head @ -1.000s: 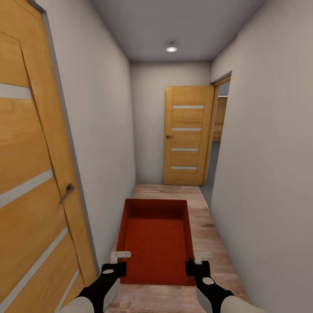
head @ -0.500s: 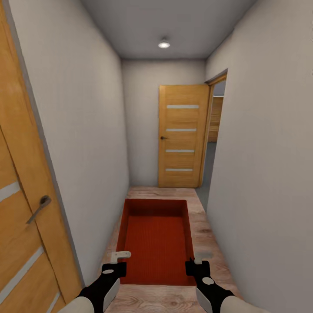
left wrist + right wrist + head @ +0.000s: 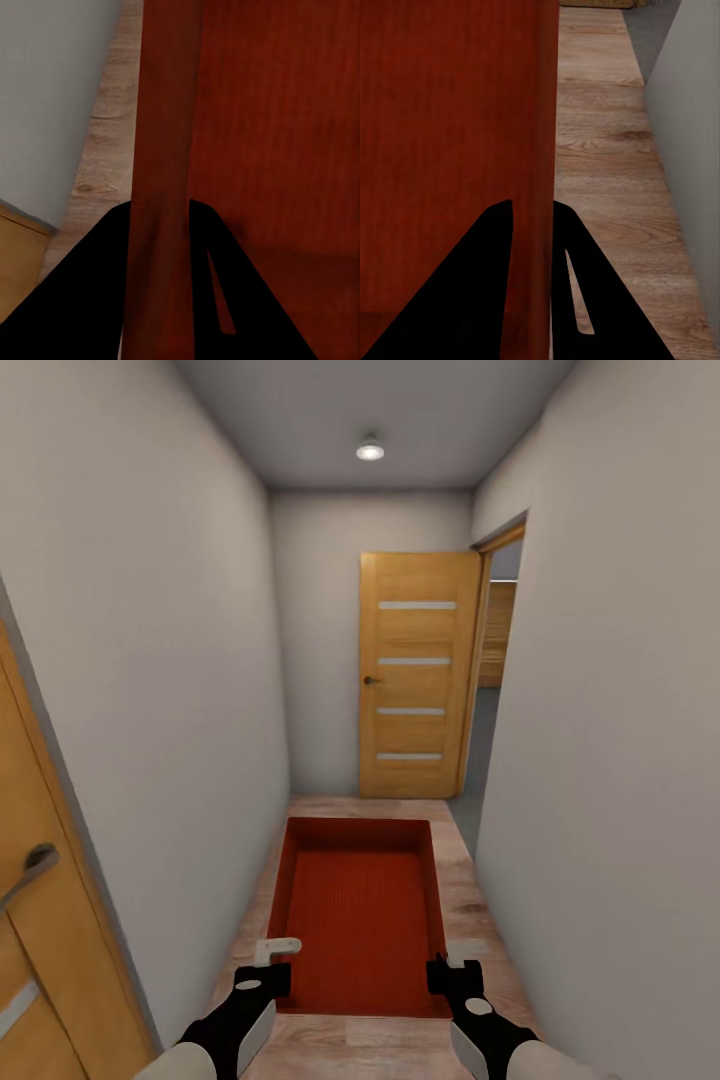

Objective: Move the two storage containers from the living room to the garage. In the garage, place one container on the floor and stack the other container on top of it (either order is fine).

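The robot stands in a narrow corridor with pale grey walls (image 3: 180, 660) and a light wood-plank floor (image 3: 470, 900). It carries one orange-red storage container (image 3: 362, 915) in front of its trunk, between the two arms and above the planks. The container is lidless, its open side faces up, and its long side points down the corridor.

The left pincer (image 3: 268, 972) grips the left wall of the container near the corner closest to the robot. In the left wrist view, the left pincer (image 3: 161, 247) has one black finger (image 3: 90, 292) on the outside of the wall and the other on the inside, so it is closed on the wall. The right pincer (image 3: 448, 972) holds the right wall in the same way; in the right wrist view the right pincer (image 3: 532, 247) has the red wall pressed between its two black fingers (image 3: 472, 285).

At the far end of the corridor stands a wooden door (image 3: 418, 675) with four pale horizontal strips and a small dark handle. Just to the right of it is an open doorway (image 3: 495, 670), through which a grey floor and some wood planks are visible. A round ceiling lamp (image 3: 370, 451) is lit. At the near left there is part of another wooden door (image 3: 40, 950) with a metal handle (image 3: 30, 865).
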Available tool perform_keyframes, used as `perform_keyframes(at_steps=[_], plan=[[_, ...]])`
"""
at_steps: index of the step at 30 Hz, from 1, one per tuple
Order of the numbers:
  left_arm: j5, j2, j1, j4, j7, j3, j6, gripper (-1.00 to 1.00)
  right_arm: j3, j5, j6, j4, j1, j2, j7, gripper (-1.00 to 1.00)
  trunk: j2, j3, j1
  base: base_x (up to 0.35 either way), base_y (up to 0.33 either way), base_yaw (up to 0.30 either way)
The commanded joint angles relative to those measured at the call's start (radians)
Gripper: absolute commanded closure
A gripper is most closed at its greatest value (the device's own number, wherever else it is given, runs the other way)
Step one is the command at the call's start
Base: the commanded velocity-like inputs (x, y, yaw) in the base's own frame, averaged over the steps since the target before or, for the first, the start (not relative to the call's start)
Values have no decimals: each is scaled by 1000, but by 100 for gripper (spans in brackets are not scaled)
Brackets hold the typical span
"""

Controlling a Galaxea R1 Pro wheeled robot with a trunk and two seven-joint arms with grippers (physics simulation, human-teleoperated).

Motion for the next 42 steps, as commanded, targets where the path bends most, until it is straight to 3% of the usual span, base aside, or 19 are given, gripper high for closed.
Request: perform_keyframes(at_steps=[1, 42], plan=[[-17, 0, 0, -4, 16, 18, 7, 100, -33, 0, 0, 1, 0, 0, -7, 100, -1, 0, 1, 319, -84, 0], [-17, -1, 0, -3, 16, 18, 14, 100, -33, -1, 0, 1, 0, -1, -1, 100, -1, 0, 1, 319, -12, 18]])
